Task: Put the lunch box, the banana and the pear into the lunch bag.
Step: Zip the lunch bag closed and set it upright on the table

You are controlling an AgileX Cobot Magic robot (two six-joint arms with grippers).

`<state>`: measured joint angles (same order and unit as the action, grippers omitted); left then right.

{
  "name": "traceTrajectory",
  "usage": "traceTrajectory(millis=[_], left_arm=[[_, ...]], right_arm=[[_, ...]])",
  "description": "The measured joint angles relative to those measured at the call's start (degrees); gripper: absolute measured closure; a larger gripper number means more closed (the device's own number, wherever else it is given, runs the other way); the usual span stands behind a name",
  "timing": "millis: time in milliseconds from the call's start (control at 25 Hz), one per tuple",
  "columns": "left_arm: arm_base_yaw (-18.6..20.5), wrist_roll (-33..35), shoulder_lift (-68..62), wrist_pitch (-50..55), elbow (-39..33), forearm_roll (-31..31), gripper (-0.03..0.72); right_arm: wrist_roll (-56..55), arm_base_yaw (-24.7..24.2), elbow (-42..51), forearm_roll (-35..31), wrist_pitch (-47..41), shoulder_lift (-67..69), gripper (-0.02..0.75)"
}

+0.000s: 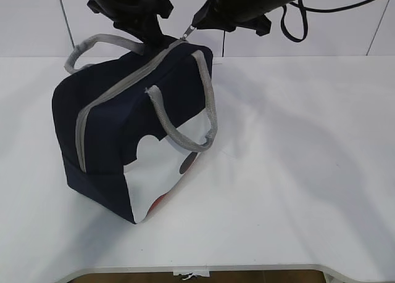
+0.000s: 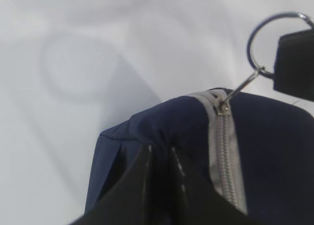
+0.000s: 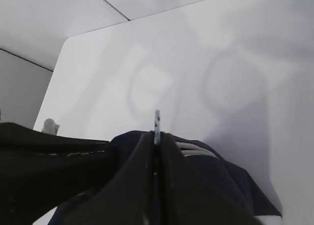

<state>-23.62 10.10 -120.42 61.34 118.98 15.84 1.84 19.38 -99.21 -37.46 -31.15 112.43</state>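
Navy fabric of the lunch bag (image 1: 117, 129) is seen standing on the white table (image 1: 296, 172) left of centre in the exterior view, its grey zipper (image 1: 126, 82) run shut. In the left wrist view, the left gripper (image 2: 162, 186) is pressed together on the bag's top fabric, beside the zipper. In the right wrist view, the right gripper (image 3: 156, 146) is clamped on the metal pull ring (image 3: 157, 123).
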Motion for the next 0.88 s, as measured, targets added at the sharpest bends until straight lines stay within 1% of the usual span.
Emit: traceTrajectory(millis=[160, 360, 640, 880], left_arm=[[0.0, 0.7, 0.0, 0.5, 0.0, -0.1, 0.676], [0.0, 4.1, 0.2, 3.3, 0.5, 0.1, 0.676], [-0.1, 5.6, 2.3, 5.4, 0.7, 0.3, 0.677], [-0.1, 6.3, 3.5, 6.0, 0.7, 0.7, 0.677]], right_arm=[[0.4, 0.0, 0.0, 0.0, 0.4, 0.0, 0.737], [1.1, -0.4, 0.0, -0.1, 1.6, 1.1, 0.737], [1.2, -2.8, 0.0, -3.5, 1.3, 3.4, 0.737], [1.2, -3.5, -0.2, -5.3, 0.0, 5.6, 0.737]])
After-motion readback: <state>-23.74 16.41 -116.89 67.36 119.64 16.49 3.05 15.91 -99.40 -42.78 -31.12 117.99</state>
